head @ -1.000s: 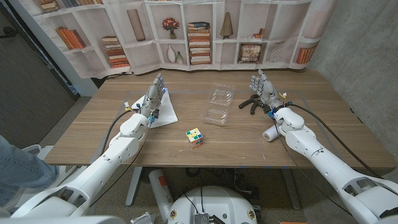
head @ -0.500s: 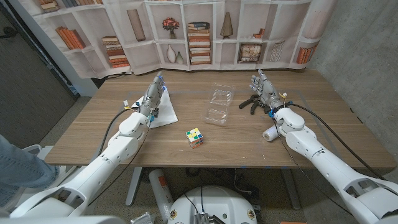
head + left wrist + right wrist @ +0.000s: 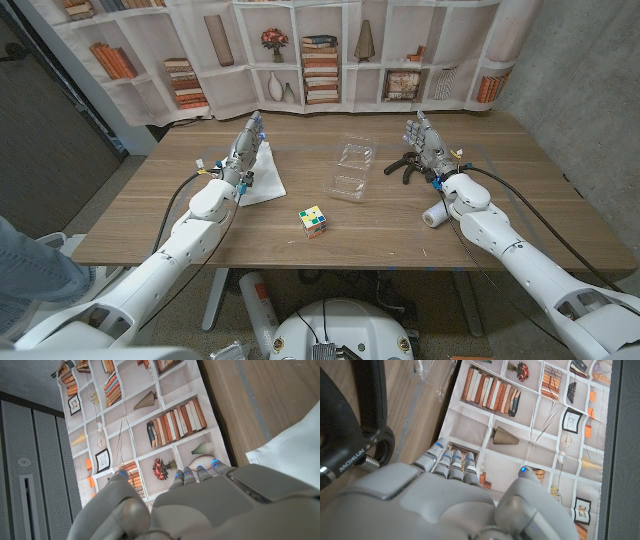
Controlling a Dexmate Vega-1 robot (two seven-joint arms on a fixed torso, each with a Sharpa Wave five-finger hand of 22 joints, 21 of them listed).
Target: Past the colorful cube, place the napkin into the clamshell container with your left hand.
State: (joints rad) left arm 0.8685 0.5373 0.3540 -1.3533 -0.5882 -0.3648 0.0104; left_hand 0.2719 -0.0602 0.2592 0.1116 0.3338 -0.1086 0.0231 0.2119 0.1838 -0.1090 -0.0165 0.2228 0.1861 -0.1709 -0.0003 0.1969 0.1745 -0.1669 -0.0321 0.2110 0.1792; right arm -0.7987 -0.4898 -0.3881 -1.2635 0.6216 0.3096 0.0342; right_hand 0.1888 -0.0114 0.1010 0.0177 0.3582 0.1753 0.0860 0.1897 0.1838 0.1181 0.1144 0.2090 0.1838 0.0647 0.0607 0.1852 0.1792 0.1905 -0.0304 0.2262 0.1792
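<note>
A white napkin [image 3: 264, 178] lies on the table's left part. My left hand [image 3: 244, 155] stands over its left edge with fingers straight and apart, holding nothing; the napkin's corner [image 3: 285, 450] lies beside that hand [image 3: 200, 505] in the left wrist view. A clear clamshell container [image 3: 349, 168] lies open at the table's middle. The colorful cube [image 3: 312, 221] sits nearer the front edge, between the napkin and the container. My right hand [image 3: 423, 142] is at the right, fingers extended, empty.
A black clamp-like tool [image 3: 403, 167] lies just left of my right hand, and shows close by [image 3: 355, 435] in the right wrist view. A small white roll [image 3: 434, 215] rests by my right forearm. A bookshelf backdrop [image 3: 320, 50] stands behind the table.
My left hand has edged slightly farther back and up along the napkin's left edge. The right hand and the objects have not moved.
</note>
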